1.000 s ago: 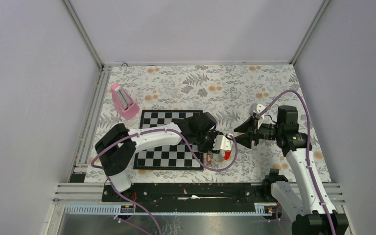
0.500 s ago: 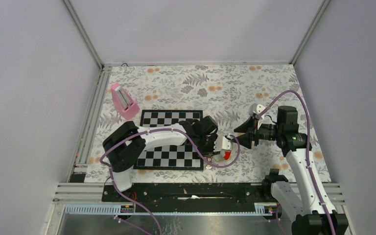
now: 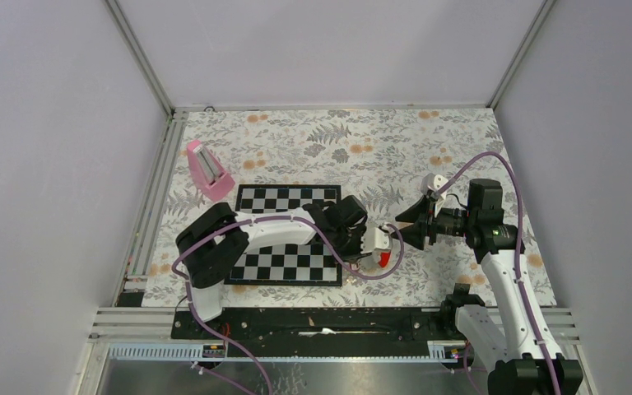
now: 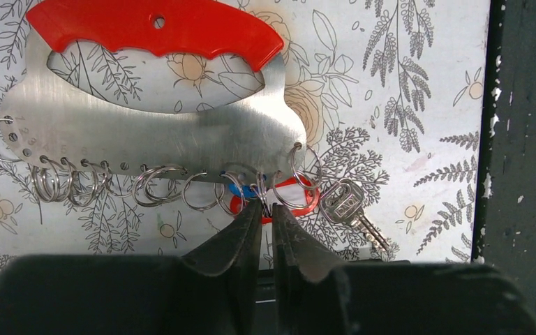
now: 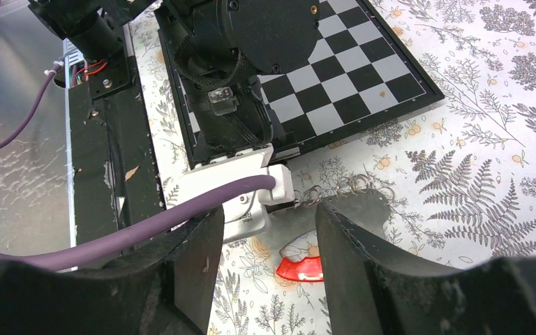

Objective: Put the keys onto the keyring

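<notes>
The keyring is a metal plate (image 4: 153, 132) with a red grip (image 4: 153, 24) and several thin rings along its lower edge. It lies flat on the floral cloth. My left gripper (image 4: 266, 206) is shut on one ring near the plate's right end. A silver key (image 4: 345, 204) lies just right of the jaws, beside a red tag (image 4: 236, 205) and a blue tag (image 4: 240, 187); the second key's blade is hidden. In the top view the left gripper (image 3: 376, 249) sits over the fob (image 3: 384, 258). My right gripper (image 3: 403, 233) is open just right of it, and the fob's red grip (image 5: 300, 269) shows between its fingers.
A chessboard (image 3: 284, 197) lies under the left arm. A pink wedge block (image 3: 207, 171) stands at the back left. The black front rail (image 4: 523, 139) runs close to the key. The purple cable (image 5: 181, 213) of the left wrist crosses the right wrist view.
The left arm's elbow has swung to the right and its gripper has shifted slightly onto the fob's rings. The right arm has hardly moved.
</notes>
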{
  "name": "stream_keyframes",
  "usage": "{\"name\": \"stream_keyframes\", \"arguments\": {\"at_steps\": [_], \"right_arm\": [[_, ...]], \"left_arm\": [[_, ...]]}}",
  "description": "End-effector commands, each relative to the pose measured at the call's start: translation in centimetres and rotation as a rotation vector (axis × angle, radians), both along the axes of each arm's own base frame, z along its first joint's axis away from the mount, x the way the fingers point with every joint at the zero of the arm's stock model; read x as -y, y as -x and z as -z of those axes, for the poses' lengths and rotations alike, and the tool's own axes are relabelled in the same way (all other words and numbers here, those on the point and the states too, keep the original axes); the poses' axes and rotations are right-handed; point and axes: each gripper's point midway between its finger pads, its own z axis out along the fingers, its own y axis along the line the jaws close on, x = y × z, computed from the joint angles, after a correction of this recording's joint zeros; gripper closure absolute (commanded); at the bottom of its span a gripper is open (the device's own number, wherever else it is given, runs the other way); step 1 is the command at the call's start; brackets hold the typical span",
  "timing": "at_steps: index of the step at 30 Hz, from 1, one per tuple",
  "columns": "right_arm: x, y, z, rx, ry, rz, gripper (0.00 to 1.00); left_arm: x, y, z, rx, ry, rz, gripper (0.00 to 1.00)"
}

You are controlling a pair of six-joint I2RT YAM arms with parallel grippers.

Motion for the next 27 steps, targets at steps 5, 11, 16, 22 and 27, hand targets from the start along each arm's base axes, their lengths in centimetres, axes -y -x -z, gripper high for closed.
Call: {"name": "stream_keyframes", "arguments": {"at_steps": [5, 11, 16, 22, 27], "right_arm": [[0.0, 0.1, -0.4, 0.02, -0.007, -0.005, 0.42], [0.1, -0.3, -0.8, 0.025, 0.0, 0.019, 0.41], [0.4, -0.9, -1.2, 0.034, 0.015, 0.05, 0.41], [0.1, -0.9, -1.7, 0.042, -0.005, 0.032, 0.41], [-0.4, -0.6, -2.6, 0.035, -0.045, -0.021, 0.41]], "left_arm": [[1.6, -1.1, -1.5, 0.004, 0.061, -0.048, 0.94], [1.4, -1.6, -4.7, -0.049, 0.155, -0.053, 1.0], [0.8, -1.6, -8.6, -0.097, 0.279, -0.022, 1.0], [0.8, -1.3, -12.7, -0.078, 0.402, 0.035, 1.0], [1.8, -1.9, -16.2, -0.046, 0.469, 0.046, 1.0]]}}
